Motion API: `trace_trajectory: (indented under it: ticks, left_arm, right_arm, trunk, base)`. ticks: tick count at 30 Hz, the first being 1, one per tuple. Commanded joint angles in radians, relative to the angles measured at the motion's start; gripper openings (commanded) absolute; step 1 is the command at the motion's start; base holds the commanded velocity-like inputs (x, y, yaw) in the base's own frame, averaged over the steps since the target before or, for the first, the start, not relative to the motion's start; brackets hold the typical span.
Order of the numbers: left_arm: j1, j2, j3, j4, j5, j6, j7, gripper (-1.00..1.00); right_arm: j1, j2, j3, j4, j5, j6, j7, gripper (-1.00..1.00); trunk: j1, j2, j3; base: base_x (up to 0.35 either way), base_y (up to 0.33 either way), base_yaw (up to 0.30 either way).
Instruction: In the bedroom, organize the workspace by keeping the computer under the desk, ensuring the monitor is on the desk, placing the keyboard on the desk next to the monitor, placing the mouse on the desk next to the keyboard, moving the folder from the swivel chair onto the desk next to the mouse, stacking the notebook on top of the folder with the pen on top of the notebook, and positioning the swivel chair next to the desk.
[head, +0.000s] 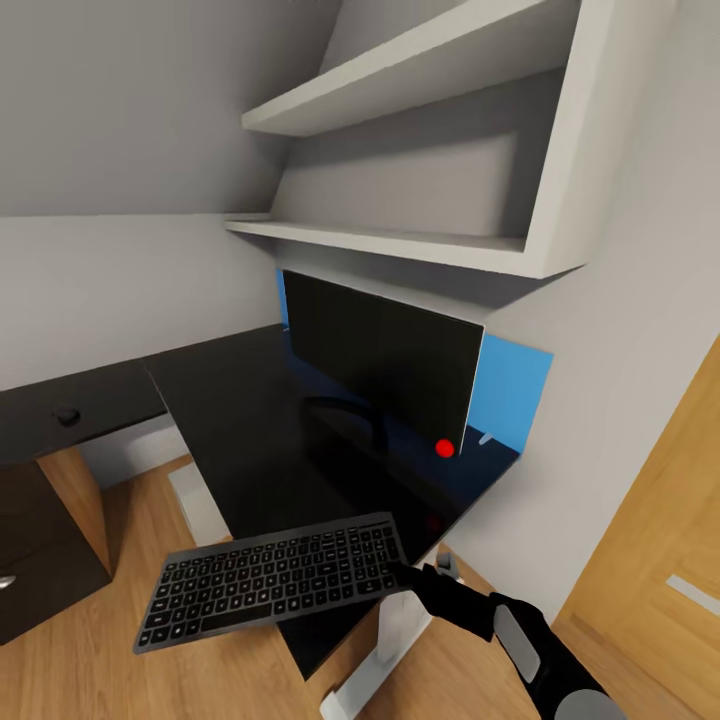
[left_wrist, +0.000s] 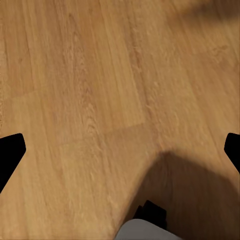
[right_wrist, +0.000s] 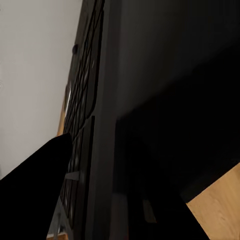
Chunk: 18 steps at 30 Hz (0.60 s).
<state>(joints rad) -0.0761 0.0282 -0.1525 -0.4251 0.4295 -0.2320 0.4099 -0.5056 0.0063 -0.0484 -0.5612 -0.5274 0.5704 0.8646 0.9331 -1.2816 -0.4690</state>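
Right gripper clamped on the right end of the keyboard, held over the near edge of the desk. Behind it, the monitor upright on the desk against the blue panel. Left gripper fingers apart above the wood floor.

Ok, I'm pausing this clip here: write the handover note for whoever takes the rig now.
Right gripper: shut on the slim dark grey keyboard, holding it by one end over the front edge of the glossy black desk; not set down yet.
Left gripper: open, empty, over the light wood floor.
Done: wide black monitor stands on the desk against the blue back panel.
Left: place the keyboard by the monitor, then mouse, folder, notebook, pen, chair.
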Motion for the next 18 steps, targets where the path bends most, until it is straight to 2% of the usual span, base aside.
trace_trajectory:
  ticks: [1,6,11,12,14,15,16,18]
  left_arm:
    - [-0.001,0.001,-0.009,0.0,0.009,-0.004,0.006,1.0]
    - [-0.001,0.001,-0.009,0.001,0.009,-0.003,0.005,1.0]
    - [-0.001,0.001,-0.009,0.002,0.009,-0.003,0.004,1.0]
    - [-0.001,0.001,-0.009,0.002,0.01,-0.003,0.004,1.0]
    - [-0.001,0.001,-0.009,0.007,0.009,-0.003,0.004,1.0]
    - [-0.001,0.001,-0.01,0.01,0.009,-0.003,0.004,1.0]
    - [-0.001,-0.001,-0.011,0.019,0.009,-0.004,0.004,1.0]
    - [-0.001,-0.003,-0.011,0.024,0.009,-0.004,0.004,1.0]
  right_arm:
    - [-0.001,0.001,-0.003,0.0,-0.002,0.006,0.002,-1.0]
    - [-0.001,0.014,-0.002,-0.003,-0.003,-0.005,-0.001,-1.0]
    - [-0.001,0.063,-0.001,-0.01,-0.005,-0.107,-0.007,-1.0]
    - [-0.001,0.082,-0.002,-0.01,-0.005,-0.146,-0.016,-1.0]
    - [-0.001,0.124,-0.004,-0.012,-0.007,-0.233,-0.074,-1.0]
    - [-0.001,0.133,-0.004,-0.012,-0.008,-0.253,-0.096,-1.0]
    - [-0.001,0.159,-0.004,-0.017,-0.015,-0.306,-0.163,-1.0]
    - [-0.001,0.168,-0.004,-0.031,-0.036,-0.351,-0.216,-1.0]
  trunk:
    - [-0.004,0.007,0.002]
    - [-0.023,0.042,0.018]
    - [-0.042,0.077,0.034]
    - [-0.046,0.084,0.037]
    - [-0.054,0.098,0.043]
    - [-0.058,0.105,0.046]
    - [-0.061,0.112,0.049]
    - [-0.069,0.126,0.055]
  base:
    - [0.0,0.0,0.0]
    - [0.0,0.0,0.0]
    - [0.0,0.0,0.0]
    - [0.0,0.0,0.0]
    - [0.0,0.0,0.0]
    - [0.0,0.0,0.0]
    - [0.0,0.0,0.0]
    - [0.0,0.0,0.0]
